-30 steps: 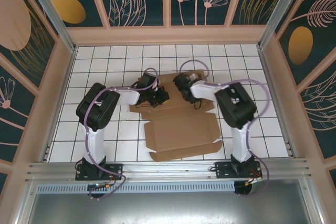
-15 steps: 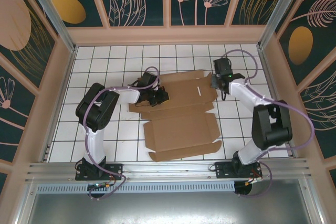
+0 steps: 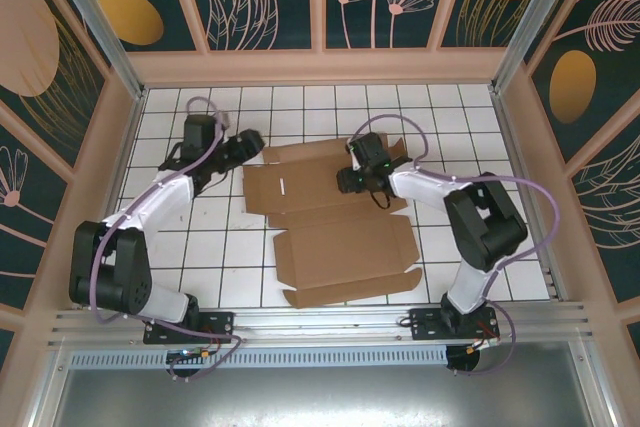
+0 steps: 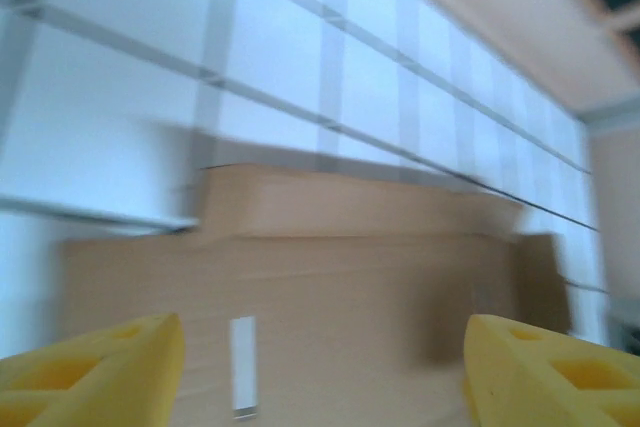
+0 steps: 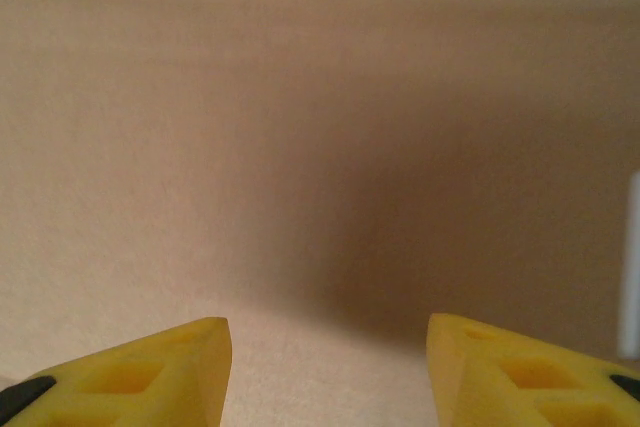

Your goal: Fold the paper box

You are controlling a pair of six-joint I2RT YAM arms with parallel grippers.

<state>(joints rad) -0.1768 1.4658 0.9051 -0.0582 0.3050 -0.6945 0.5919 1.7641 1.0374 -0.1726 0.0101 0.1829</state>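
Note:
The paper box (image 3: 340,247) is a flat brown die-cut cardboard sheet lying on the white grid table, its flaps spread out. In the top view my left gripper (image 3: 249,147) sits at the left edge of the sheet's far panel. The left wrist view shows its yellow fingers (image 4: 95,367) wide apart and open, with the cardboard (image 4: 350,297) and a small slit (image 4: 243,367) between them. My right gripper (image 3: 348,180) hovers over the right part of the far panel. It is open, close above bare cardboard (image 5: 320,147), with nothing between its fingers (image 5: 135,377).
The grid table (image 3: 200,247) is walled by a beige frame on the left, back and right (image 3: 320,67). An aluminium rail (image 3: 320,322) runs along the near edge by the arm bases. Bare tiles lie left and right of the sheet.
My left gripper left the far panel's middle, swung left to its edge and opened. My right arm swung out to the right edge, then came back over the panel, opening wider.

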